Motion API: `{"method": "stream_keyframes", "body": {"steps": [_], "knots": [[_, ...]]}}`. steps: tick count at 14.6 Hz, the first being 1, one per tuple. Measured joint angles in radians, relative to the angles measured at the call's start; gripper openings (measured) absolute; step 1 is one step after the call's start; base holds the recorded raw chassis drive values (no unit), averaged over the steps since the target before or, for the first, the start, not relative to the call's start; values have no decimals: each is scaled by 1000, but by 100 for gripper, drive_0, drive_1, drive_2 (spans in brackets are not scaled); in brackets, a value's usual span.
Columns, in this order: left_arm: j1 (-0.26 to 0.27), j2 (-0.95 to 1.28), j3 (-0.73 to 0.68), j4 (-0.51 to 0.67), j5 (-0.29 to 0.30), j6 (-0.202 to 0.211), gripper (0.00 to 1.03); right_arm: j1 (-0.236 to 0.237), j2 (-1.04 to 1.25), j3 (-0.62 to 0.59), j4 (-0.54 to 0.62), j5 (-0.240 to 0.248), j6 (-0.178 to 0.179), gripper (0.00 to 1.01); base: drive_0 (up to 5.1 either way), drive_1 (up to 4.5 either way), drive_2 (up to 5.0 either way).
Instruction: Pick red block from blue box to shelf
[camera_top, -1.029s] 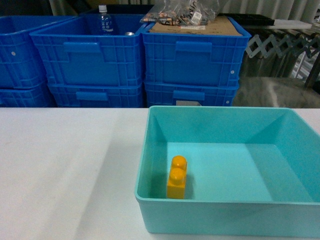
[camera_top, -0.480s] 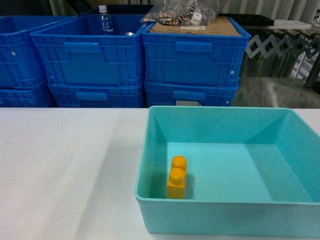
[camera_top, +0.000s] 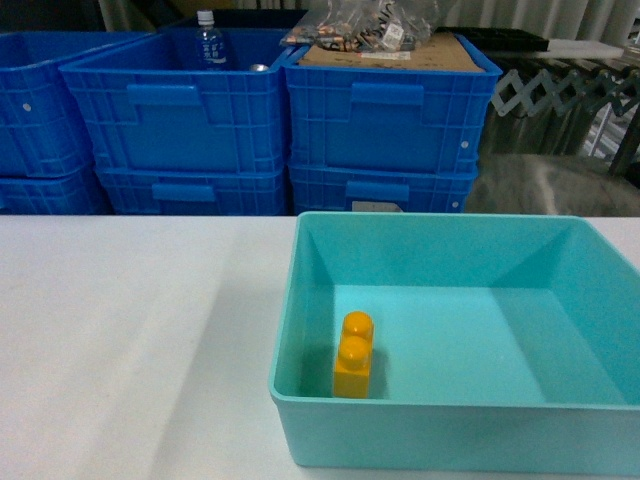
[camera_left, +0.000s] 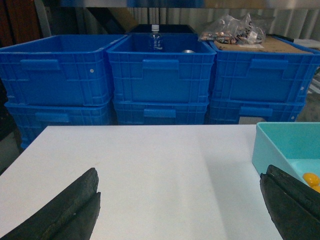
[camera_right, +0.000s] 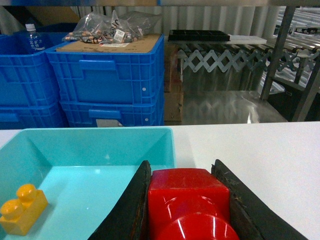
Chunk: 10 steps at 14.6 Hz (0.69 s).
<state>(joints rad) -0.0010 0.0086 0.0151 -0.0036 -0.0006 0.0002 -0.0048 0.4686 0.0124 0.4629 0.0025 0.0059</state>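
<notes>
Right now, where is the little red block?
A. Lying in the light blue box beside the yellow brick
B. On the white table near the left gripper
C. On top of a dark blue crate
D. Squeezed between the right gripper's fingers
D. The right wrist view shows the red block clamped in the right gripper; the blue box holds only the yellow brick.

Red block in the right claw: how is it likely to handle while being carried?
The red block looks rigid, so the right claw probably won't deform it. Its glossy faces may be slippery between the fingers. Small plastic, likely light; flat sides suggest it won't roll once set down.
</notes>
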Motion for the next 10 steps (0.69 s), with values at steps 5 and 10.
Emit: {"method": "stream_keyframes", "body": {"steps": [5, 10], "knots": [[0, 0, 0, 0, 0, 0, 98, 0, -163, 0, -156, 0, 0, 28, 0, 0, 0], [0, 0, 0, 0, 0, 0, 98, 0, -265, 0, -259, 0, 0, 28, 0, 0, 0]]}}
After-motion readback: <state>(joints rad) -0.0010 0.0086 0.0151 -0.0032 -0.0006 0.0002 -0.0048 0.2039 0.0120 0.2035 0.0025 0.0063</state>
